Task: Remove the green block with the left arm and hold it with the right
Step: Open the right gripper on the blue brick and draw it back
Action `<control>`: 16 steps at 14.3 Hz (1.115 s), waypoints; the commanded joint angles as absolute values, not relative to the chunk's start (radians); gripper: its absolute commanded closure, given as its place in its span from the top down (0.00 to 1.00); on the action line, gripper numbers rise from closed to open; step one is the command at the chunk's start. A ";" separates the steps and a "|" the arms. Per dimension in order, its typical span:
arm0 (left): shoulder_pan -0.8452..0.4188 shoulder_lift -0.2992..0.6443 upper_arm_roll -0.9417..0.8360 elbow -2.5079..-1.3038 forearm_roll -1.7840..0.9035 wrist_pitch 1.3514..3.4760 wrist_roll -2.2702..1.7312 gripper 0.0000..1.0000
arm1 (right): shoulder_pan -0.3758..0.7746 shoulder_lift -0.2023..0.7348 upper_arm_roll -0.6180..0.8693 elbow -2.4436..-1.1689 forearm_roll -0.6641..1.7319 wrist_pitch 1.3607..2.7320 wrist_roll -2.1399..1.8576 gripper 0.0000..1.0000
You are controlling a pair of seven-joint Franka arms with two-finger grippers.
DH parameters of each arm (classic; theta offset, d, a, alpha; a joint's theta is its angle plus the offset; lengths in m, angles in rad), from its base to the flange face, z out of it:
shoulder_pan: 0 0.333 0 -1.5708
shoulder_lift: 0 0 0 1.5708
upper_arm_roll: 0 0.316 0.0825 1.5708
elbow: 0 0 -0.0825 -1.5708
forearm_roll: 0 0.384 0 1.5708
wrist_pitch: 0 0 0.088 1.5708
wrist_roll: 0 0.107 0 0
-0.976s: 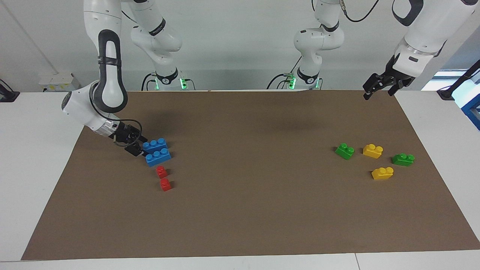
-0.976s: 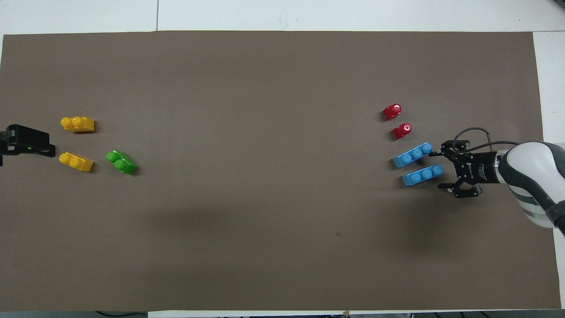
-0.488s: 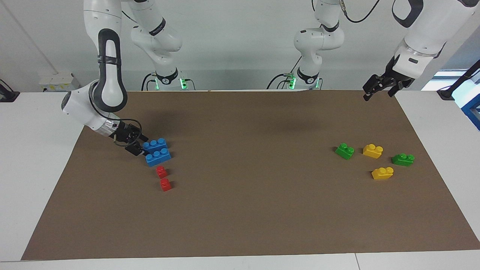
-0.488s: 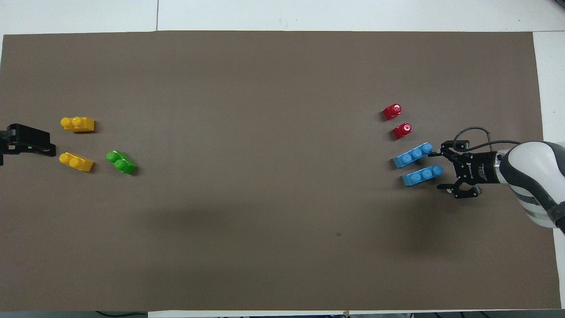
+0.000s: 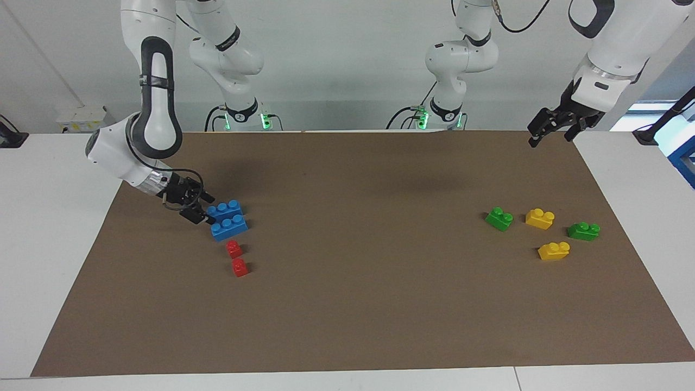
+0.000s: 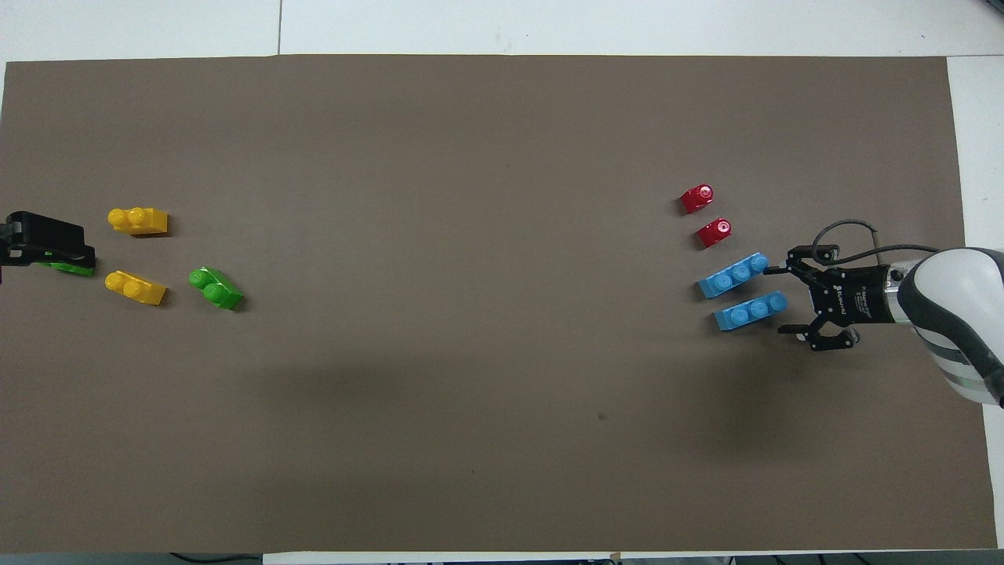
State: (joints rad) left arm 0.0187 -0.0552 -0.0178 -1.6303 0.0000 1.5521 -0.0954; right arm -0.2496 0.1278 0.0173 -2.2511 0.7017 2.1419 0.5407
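Note:
The bright green block [image 5: 499, 218] lies on the brown mat toward the left arm's end; it also shows in the overhead view [image 6: 216, 288]. A darker green brick [image 5: 583, 231] lies closer to that end, and from overhead only its edge [image 6: 72, 268] shows under the gripper. My left gripper [image 5: 549, 130] is open and empty, raised over the mat's edge well clear of both; in the overhead view [image 6: 49, 239] it covers the darker brick. My right gripper [image 5: 202, 213] is open and low at the ends of two blue bricks [image 5: 228, 217]; it also shows from overhead [image 6: 778, 302].
Two yellow bricks [image 5: 539, 218] [image 5: 554, 250] lie between the two green ones. Two small red bricks [image 5: 234, 248] [image 5: 239, 267] lie farther from the robots than the blue bricks [image 6: 733, 275] [image 6: 751, 311]. The brown mat [image 5: 353, 304] covers the table.
My left gripper has shifted a little, baring an edge of the darker green brick from overhead. My right gripper has risen slightly by the blue bricks. No brick has moved.

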 commanded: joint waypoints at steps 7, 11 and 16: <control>0.023 -0.046 -0.017 -1.614 -0.006 1.554 -0.081 1.00 | -0.252 0.080 0.015 -2.154 0.669 2.026 0.627 1.00; 0.028 -0.048 -0.017 -1.615 -0.008 1.557 -0.080 1.00 | -0.249 0.074 0.020 -1.981 0.591 1.906 0.706 1.00; 0.028 -0.049 -0.017 -1.615 -0.006 1.563 -0.080 1.00 | -0.249 0.068 0.028 -1.873 0.526 1.838 0.719 1.00</control>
State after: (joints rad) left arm 0.0191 -0.0540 -0.0157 -1.6302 0.0000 1.5555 -0.0954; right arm -0.2448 0.0618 0.0188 -1.9200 0.5625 1.8684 0.6992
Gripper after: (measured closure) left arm 0.000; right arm 0.000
